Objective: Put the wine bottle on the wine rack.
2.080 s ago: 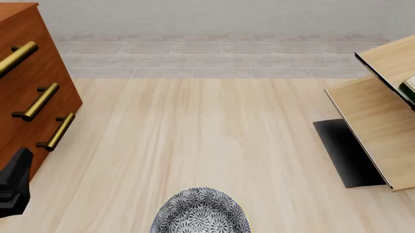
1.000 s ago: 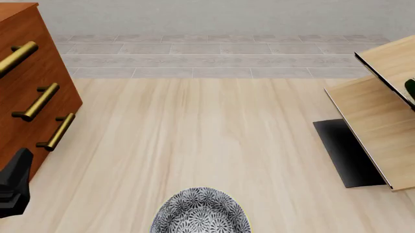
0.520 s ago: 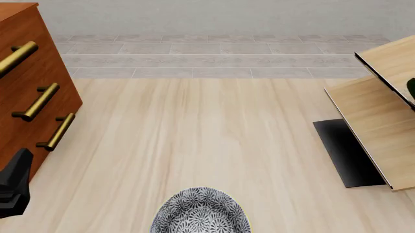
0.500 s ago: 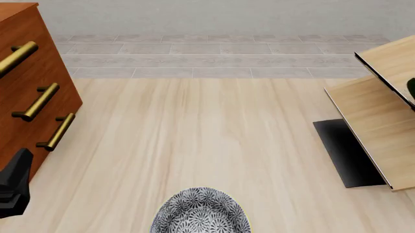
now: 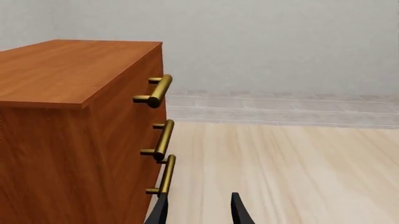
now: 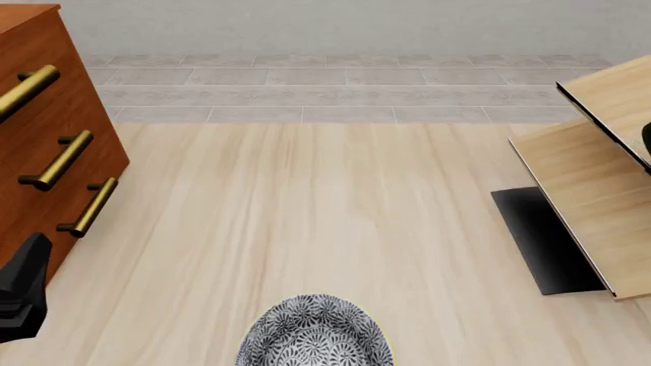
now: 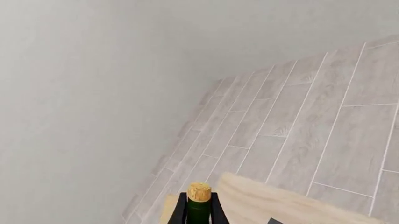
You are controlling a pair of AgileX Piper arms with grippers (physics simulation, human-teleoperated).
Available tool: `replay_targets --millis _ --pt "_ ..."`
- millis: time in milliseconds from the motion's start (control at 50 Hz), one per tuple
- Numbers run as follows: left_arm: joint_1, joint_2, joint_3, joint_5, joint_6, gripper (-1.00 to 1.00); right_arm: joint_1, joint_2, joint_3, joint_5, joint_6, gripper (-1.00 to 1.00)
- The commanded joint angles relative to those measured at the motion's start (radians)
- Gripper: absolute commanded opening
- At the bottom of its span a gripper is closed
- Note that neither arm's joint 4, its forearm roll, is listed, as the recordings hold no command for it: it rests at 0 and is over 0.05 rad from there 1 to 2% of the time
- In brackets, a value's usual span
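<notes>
The right gripper (image 7: 199,207) is clamped on the neck of the bottle (image 7: 199,211), both fingers touching the glass just below the cork (image 7: 199,192), above the rack (image 6: 595,198) at the front view's right edge. The left gripper (image 5: 199,212) holds nothing, fingers slightly apart, beside the cabinet (image 5: 68,135) over the counter (image 6: 305,213).

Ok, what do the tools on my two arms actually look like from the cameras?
Both look plain black. The left tool shows two slim, tapering black fingers, and a blocky black stepped part of that arm sits at the front view's lower left edge. The right tool shows two narrow black fingers. No cables or markings show.
</notes>
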Motion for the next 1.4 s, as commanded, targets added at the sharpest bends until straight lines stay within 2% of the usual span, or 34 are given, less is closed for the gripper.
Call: replay_targets --millis 20,260,280,880,1400 --pt "-0.002 0.002 0.0 -0.004 0.002 1.0 0.006 0.018 0.041 0.001 -0.006 -1.0" --pt "-0.003 0.005 0.0 -0.009 0.0 1.0 0.012 0.02 0.042 -0.004 0.001 -1.0" --pt "-0.003 0.004 0.0 -0.01 0.001 1.0 0.012 0.019 0.042 -0.005 0.005 1.0" --pt "-0.003 0.003 0.0 -0.007 0.0 1.0 0.007 -0.007 0.012 0.018 0.003 1.0" --pt "-0.003 0.006 0.0 -0.009 -0.001 1.0 0.019 -0.069 -0.027 0.075 -0.013 1.0"
